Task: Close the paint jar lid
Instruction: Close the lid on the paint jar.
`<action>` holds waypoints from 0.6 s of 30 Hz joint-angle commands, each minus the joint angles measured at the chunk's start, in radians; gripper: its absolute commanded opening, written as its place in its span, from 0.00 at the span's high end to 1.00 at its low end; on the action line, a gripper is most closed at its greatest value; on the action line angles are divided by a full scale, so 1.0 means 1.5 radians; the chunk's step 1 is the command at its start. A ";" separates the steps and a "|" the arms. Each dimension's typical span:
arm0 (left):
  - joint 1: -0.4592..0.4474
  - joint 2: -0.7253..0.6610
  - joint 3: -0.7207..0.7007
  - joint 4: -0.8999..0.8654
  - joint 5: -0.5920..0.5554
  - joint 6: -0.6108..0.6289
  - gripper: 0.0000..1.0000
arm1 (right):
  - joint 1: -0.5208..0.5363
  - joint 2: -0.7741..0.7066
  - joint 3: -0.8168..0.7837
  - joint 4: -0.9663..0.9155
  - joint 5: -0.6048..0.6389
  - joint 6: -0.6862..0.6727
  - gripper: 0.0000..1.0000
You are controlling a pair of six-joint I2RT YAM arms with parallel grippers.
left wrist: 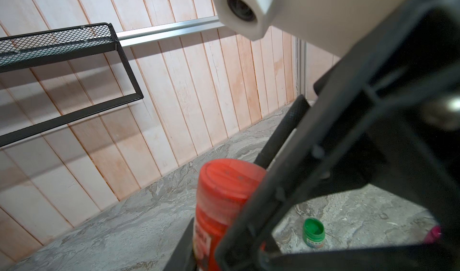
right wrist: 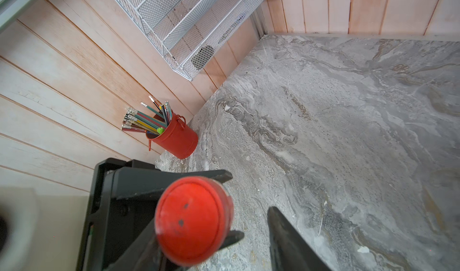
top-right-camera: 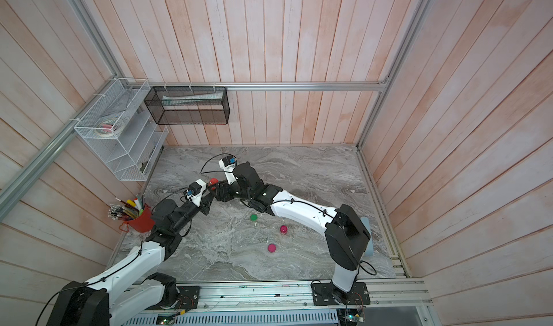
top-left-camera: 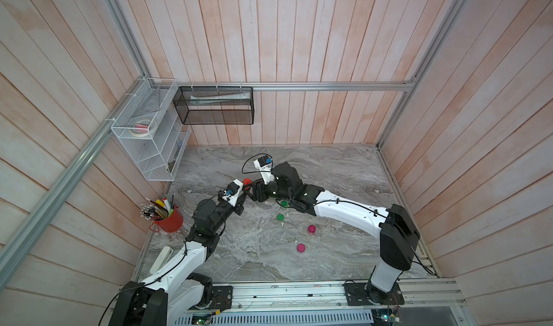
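The red paint jar is held above the marble table, and its red lid sits on its top. My left gripper is shut on the jar's body; its two black fingers show on either side under the lid in the right wrist view. My right gripper stands around the lid from the other side with its jaws apart. One of its fingers is clear of the lid's edge, with table showing between them.
An open green jar, a green lid, a pink jar and a pink lid lie under and in front of the right arm. A red pencil cup, a white mesh rack and a black mesh basket line the walls.
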 commanded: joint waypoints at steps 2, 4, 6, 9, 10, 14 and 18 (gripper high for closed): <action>0.004 -0.003 0.035 0.098 -0.002 -0.016 0.72 | 0.002 -0.024 -0.065 -0.072 0.013 -0.038 0.32; 0.004 0.003 0.037 0.096 0.003 -0.019 0.72 | 0.001 -0.051 -0.092 -0.053 0.012 -0.055 0.29; 0.004 0.007 0.040 0.093 0.006 -0.021 0.72 | -0.002 -0.074 -0.113 -0.042 0.004 -0.072 0.27; 0.004 0.010 0.043 0.087 0.010 -0.021 0.72 | -0.006 -0.108 -0.138 -0.031 -0.016 -0.108 0.26; 0.004 0.010 0.044 0.085 0.014 -0.020 0.72 | -0.008 -0.123 -0.148 -0.029 -0.016 -0.123 0.26; 0.006 0.012 0.051 0.064 0.049 -0.018 0.72 | -0.034 -0.187 -0.185 -0.019 -0.005 -0.170 0.26; 0.010 0.016 0.067 0.019 0.135 -0.020 0.72 | -0.077 -0.256 -0.203 0.005 0.013 -0.229 0.30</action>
